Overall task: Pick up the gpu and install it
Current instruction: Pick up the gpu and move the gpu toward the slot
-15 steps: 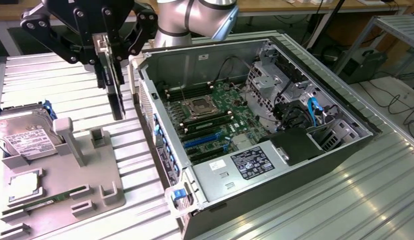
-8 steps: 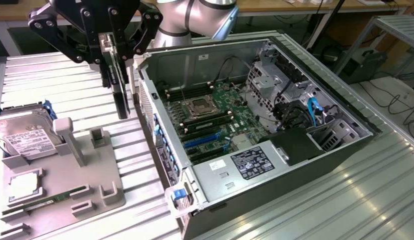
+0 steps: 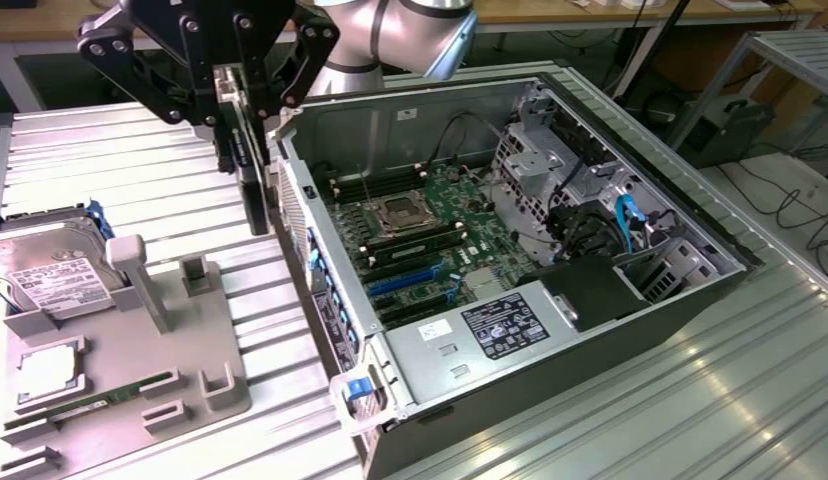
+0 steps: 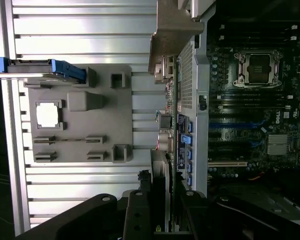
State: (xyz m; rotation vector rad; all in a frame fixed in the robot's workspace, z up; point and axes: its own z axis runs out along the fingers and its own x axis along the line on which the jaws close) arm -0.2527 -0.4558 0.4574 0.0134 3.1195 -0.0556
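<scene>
End effector (image 3: 241, 105) holds gpu (image 3: 254, 180); wrist view reveals bracket (image 4: 172, 35).

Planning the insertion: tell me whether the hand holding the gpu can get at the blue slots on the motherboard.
Probably yes. The case lies open and the blue slots are bare; the hand with the gpu hangs just outside it.

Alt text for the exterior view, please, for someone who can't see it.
The gripper holds a graphics card upright above the metal table, just outside the open computer case, on its side toward the exterior view's left. Farther left, a grey tray carries a hard drive.
</scene>
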